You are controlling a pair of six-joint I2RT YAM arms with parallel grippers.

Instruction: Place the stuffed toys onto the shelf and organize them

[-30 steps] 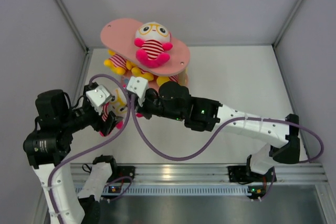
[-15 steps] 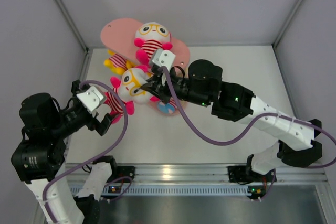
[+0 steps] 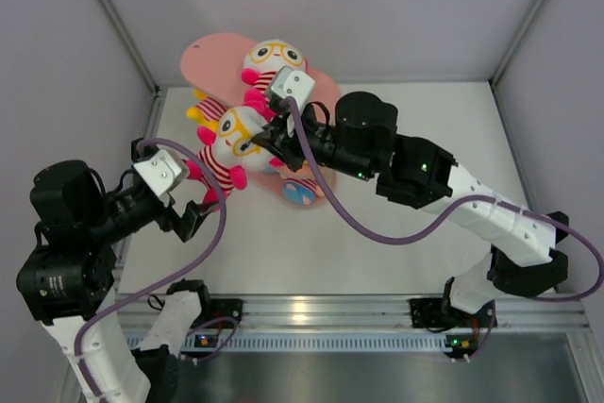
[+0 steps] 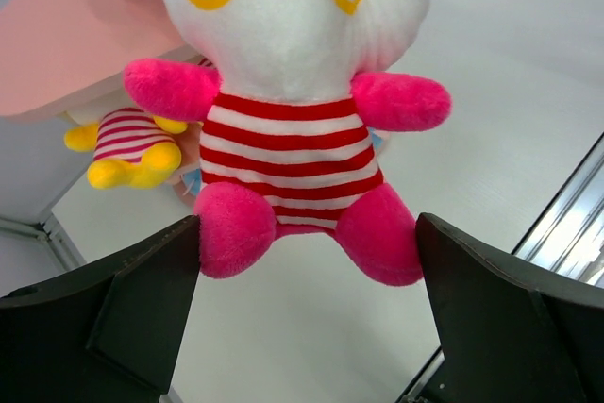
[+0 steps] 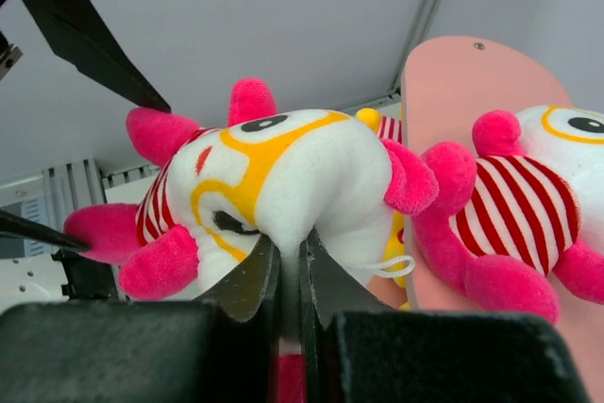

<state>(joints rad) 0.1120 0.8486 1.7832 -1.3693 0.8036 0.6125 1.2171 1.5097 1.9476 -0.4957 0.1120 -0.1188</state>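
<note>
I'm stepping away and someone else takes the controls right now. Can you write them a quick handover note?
Left end effector: open, one finger on each side of the held glasses toy's legs, not gripping.
Right end effector: shut on the head of the held glasses toy, which hangs above the table in front of the shelf.
Done: a second glasses toy sits on the top board; a yellow toy lies under that board.
Left: set the held glasses toy on the shelf, release, tidy the arrangement.

The toy (image 4: 283, 176) is fuzzy plush cloth, the shelf (image 3: 203, 52) smooth matt board, the jaws matt black.
</note>
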